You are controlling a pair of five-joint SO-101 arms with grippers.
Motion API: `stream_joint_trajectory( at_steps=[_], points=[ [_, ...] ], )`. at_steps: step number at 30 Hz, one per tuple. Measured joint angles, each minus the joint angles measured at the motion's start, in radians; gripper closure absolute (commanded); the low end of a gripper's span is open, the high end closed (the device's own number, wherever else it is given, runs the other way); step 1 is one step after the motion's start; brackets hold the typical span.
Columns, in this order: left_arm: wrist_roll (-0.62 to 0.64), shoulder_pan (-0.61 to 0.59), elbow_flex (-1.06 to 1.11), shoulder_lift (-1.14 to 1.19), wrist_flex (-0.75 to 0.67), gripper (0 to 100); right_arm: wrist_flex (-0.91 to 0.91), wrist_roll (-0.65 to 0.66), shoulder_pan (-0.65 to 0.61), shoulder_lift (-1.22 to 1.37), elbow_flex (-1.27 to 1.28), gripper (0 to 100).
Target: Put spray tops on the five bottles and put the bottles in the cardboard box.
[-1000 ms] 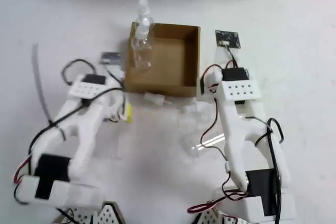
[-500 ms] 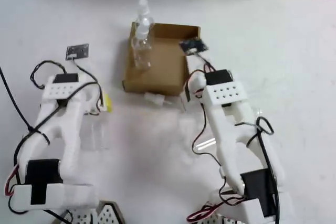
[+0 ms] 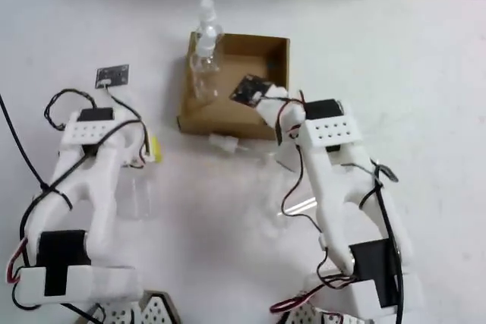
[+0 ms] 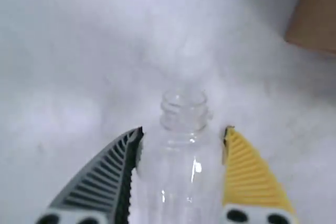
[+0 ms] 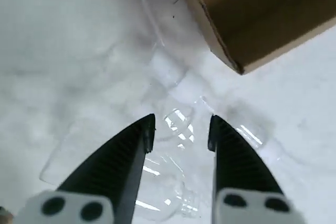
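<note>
High view showed the box (image 3: 220, 121) at the far middle of the table (image 3: 395, 51). One capped bottle (image 3: 203, 73) stood inside along its left wall. A second capped bottle (image 3: 206, 14) stood at the far-left corner, though whether in the box or behind it was not clear. A spray top (image 3: 222, 143) lay loose just before the front wall.

In the left wrist view, the left gripper (image 4: 182, 129) pinched an open-necked bottle (image 4: 181, 171) by its shoulders, the lower body cut off by the frame.

In the right wrist view, the right gripper (image 5: 181, 120) hung with jaws spread over clear bottles (image 5: 178, 166) lying near the box corner. Their outlines ran together, so their number and any contact were unclear.
</note>
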Motion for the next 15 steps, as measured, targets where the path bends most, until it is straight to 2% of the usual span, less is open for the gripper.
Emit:
stream_joint_trajectory(
  at_steps=[4, 9, 15],
  points=[
    [0.0, 0.0, 0.02, 0.0, -0.037, 92, 0.0, 0.084, 0.003, 0.051, 0.0, 78.2],
    [-0.005, -0.002, 0.02, 0.0, -0.04, 92, -0.026, 0.175, 0.002, 0.137, 0.0, 77.6],
    [-0.051, -0.003, 0.02, 0.0, -0.04, 92, -0.127, 0.203, 0.002, 0.227, 0.0, 77.6]
  ],
)
